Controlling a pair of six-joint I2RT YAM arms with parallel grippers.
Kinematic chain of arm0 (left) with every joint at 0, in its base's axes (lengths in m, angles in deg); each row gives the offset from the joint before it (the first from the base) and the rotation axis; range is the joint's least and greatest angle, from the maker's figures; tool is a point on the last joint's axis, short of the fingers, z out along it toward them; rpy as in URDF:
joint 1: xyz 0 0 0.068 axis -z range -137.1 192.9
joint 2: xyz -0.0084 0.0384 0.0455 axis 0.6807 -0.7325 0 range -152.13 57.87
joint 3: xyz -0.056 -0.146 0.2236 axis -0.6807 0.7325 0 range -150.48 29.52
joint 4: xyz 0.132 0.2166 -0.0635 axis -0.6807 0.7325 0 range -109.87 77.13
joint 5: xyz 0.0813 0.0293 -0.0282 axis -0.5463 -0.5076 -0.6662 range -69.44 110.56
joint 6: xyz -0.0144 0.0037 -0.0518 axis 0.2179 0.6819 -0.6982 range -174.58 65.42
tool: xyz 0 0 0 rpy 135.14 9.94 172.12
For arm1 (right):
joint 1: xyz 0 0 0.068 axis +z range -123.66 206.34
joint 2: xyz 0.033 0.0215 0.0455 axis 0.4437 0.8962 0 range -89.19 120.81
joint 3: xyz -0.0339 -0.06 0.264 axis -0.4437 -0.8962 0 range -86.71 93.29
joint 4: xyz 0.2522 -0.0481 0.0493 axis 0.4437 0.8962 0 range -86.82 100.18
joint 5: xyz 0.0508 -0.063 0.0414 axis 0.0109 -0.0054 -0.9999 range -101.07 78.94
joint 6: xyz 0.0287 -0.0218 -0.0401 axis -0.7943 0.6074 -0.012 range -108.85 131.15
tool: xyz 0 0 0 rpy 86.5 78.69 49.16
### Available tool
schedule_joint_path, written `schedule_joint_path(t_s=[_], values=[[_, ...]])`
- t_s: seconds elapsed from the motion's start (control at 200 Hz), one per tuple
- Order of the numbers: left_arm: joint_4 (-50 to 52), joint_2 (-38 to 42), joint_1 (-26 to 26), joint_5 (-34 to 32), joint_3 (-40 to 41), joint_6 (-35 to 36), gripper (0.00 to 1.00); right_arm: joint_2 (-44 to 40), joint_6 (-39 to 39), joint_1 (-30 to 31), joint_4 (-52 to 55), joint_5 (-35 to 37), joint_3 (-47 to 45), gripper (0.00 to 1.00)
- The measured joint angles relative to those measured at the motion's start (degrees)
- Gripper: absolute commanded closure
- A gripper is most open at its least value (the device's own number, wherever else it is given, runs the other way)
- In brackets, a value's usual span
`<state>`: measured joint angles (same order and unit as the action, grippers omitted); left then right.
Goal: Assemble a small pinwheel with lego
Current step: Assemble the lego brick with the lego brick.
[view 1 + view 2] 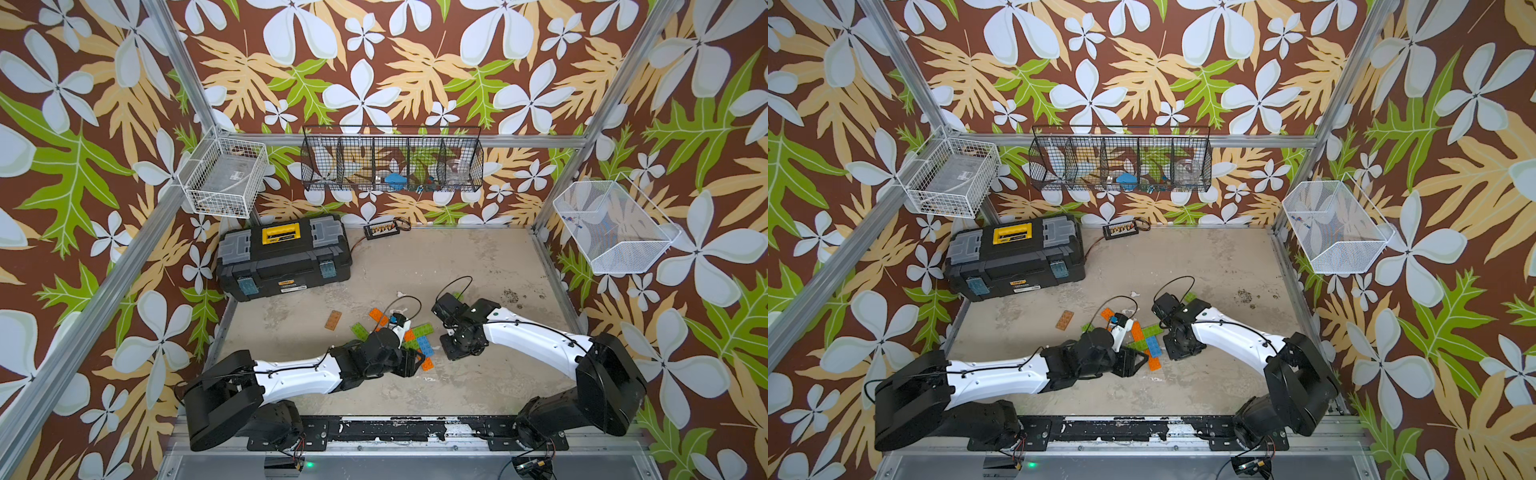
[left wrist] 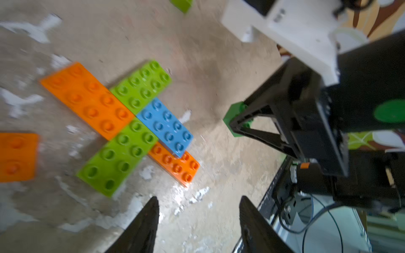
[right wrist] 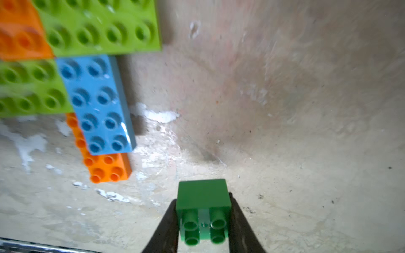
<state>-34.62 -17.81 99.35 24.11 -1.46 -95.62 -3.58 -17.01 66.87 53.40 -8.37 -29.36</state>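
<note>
pinwheel partly built on the pale scuffed worktop (image 1: 478,266). landmark: the blue two-by-four studded plastic brick (image 2: 166,127), one blade of a four-blade cross. meeting the blue brick at the hub are two lime green two-by-four plastic bricks (image 2: 142,84) (image 2: 118,157), one on each side of it, and an orange two-by-four plastic brick (image 2: 87,98) opposite it. a second orange plastic brick (image 2: 177,166) lies under the blue brick and pokes out past its outer end. cannot tell whether the blades are pressed together or only laid edge to edge. the right fingers (image 3: 166,225) are clamped on a small dark green square plastic brick (image 3: 203,197), held near the blue brick but apart from it. the left fingers (image 2: 144,225) stand apart, nothing between them, near the blue brick's outer end and touching no brick. spare pieces lie unused: a brown flat studded brick (image 1: 333,320) well apart from the blue brick, and a loose orange brick (image 2: 17,156) beyond the cross. judgement: blades look laid out; left to do is likely seating the green square on the hub beside the blue brick's inner end and pressing it home.
</note>
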Motion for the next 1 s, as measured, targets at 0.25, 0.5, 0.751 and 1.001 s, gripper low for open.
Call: schedule_joint_path(t_s=[0.25, 0.5, 0.751, 1.001], values=[[-2.03, 5.18, -12.09, 4.79, 4.26, -1.62, 0.40, 9.07, -1.64, 0.20, 0.81, -0.72, 11.45, 0.93], [-5.01, 9.44, -21.33, 10.71, 11.19, -5.09, 0.40, 18.10, -1.86, 2.73, 0.52, -2.69, 20.57, 0.96], [-5.64, 11.78, -23.82, 13.51, 12.83, -5.79, 0.40, 23.65, -1.84, 5.79, 0.83, -2.91, 24.59, 0.97], [-5.62, 11.91, -23.89, 13.97, 12.79, -5.79, 0.40, 25.53, -1.84, 5.73, 1.01, -2.67, 25.27, 0.98]])
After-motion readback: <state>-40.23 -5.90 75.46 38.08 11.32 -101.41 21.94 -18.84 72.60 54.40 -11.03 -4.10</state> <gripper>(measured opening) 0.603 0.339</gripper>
